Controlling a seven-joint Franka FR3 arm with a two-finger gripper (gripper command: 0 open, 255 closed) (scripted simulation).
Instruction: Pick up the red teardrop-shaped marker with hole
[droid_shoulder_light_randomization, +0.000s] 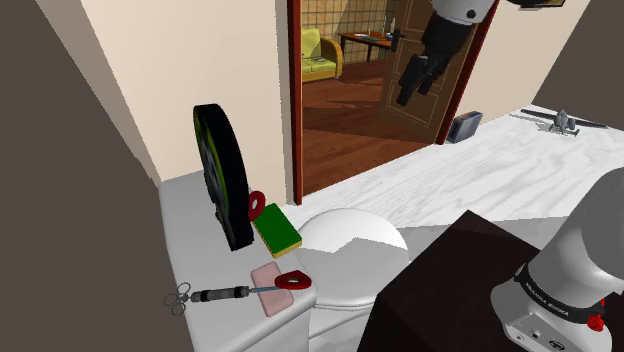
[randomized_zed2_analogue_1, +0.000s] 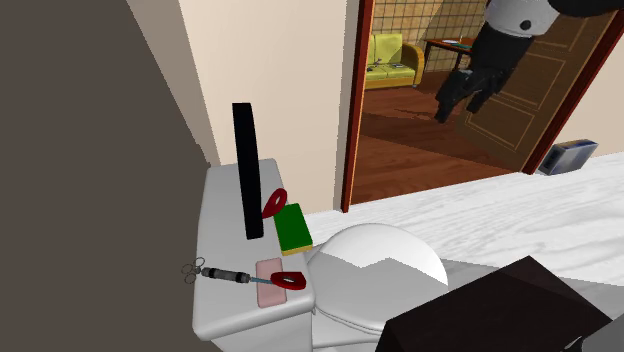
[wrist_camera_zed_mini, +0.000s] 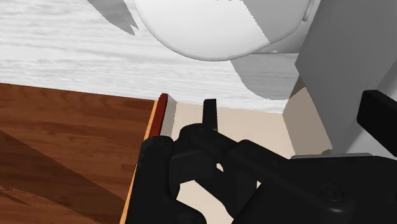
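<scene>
Two red teardrop-shaped markers with holes rest on the white toilet tank top (droid_shoulder_light_randomization: 195, 255). One red marker (droid_shoulder_light_randomization: 257, 205) (randomized_zed2_analogue_1: 274, 203) stands tilted against a black disc (droid_shoulder_light_randomization: 225, 175). The other red marker (droid_shoulder_light_randomization: 292, 280) (randomized_zed2_analogue_1: 289, 280) lies flat on a pink pad (droid_shoulder_light_randomization: 268, 289). My black gripper (droid_shoulder_light_randomization: 412, 88) (randomized_zed2_analogue_1: 462, 102) hangs open and empty high in front of the doorway, far from both markers toward the shoulder view's upper right. In the wrist view one thin finger (wrist_camera_zed_mini: 208, 113) stands over the beige wall beside the door frame, with the white toilet lid (wrist_camera_zed_mini: 216, 25) beyond.
A green and yellow sponge (droid_shoulder_light_randomization: 277, 230) lies between the markers, and a syringe-like tool (droid_shoulder_light_randomization: 215, 295) lies beside the pink pad. The toilet lid (droid_shoulder_light_randomization: 350, 235) adjoins the tank. The dark stand (droid_shoulder_light_randomization: 450, 290) is at lower right. An open wooden door (droid_shoulder_light_randomization: 425, 60) leads to a wood-floored room.
</scene>
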